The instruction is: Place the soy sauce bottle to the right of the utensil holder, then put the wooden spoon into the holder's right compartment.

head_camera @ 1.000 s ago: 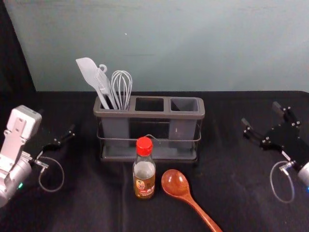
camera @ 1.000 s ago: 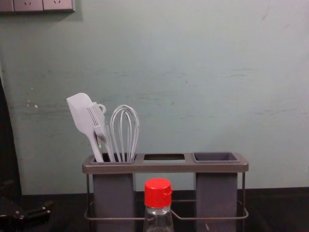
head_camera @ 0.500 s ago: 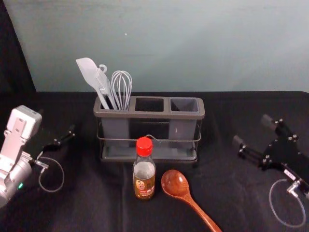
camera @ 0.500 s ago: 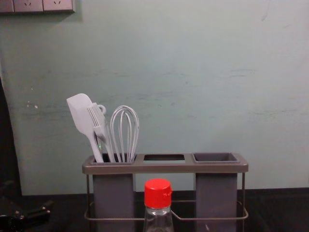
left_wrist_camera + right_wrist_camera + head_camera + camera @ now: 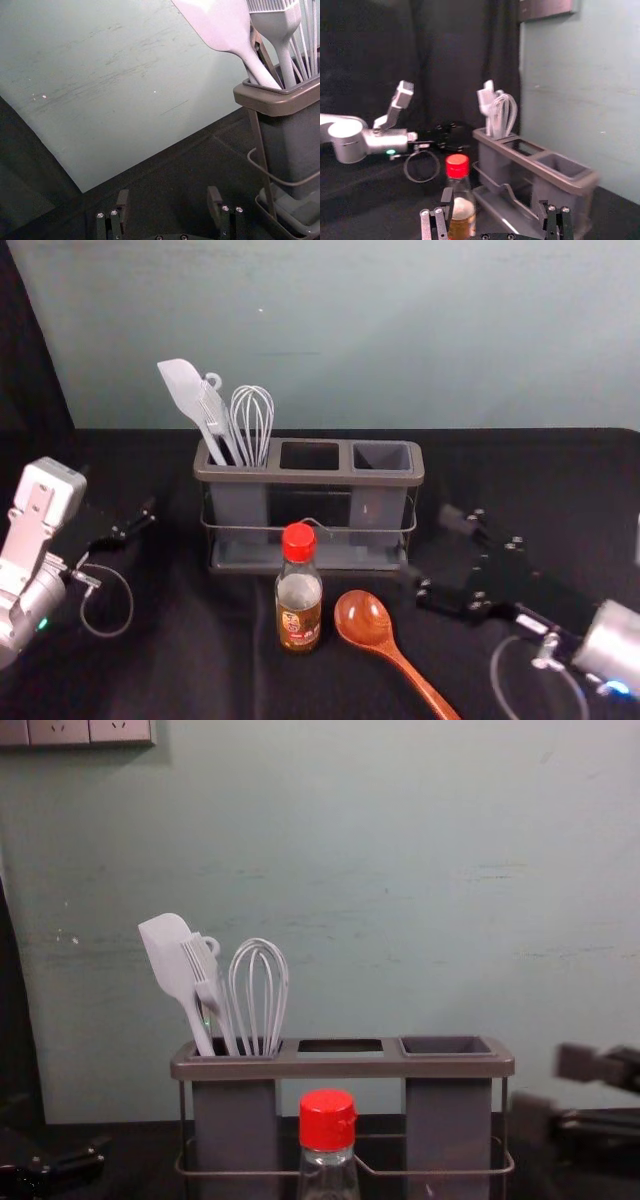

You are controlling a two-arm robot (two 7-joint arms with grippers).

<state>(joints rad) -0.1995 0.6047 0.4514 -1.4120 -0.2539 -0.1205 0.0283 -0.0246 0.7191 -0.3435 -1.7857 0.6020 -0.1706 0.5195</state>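
Reaching arm: the right gripper (image 5: pixel 437 550) is above the desk (image 5: pixel 150 670), to the right of the utensil holder (image 5: pixel 320 478) and near its right end.
Right fingers: they are open, with a wide space between them; in the right wrist view, one finger is partly in front of the soy sauce bottle (image 5: pixel 299 600).
Bottle: it stands upright on the desk, in front of the holder, with its red cap (image 5: pixel 299 542) on, so it is not to the right of the holder.
Wooden spoon (image 5: pixel 364 622): it lies on the desk, just beside the bottle on the right, with the bowl toward the holder and the handle going to the near right.
Holder: it stands upright behind the bottle, and its three openings are in one row.
Left compartment: the spatula (image 5: pixel 184 390), the brush (image 5: pixel 216 412) and the whisk (image 5: pixel 252 425) stand inside, with their heads up.
Right compartment (image 5: pixel 381 457): it is open at the top, and the spoon is outside it.
Parked arm: the left gripper (image 5: pixel 116 492) is to the left of the holder, and its fingers are also apart.
Behind: a pale wall (image 5: pixel 400 330).
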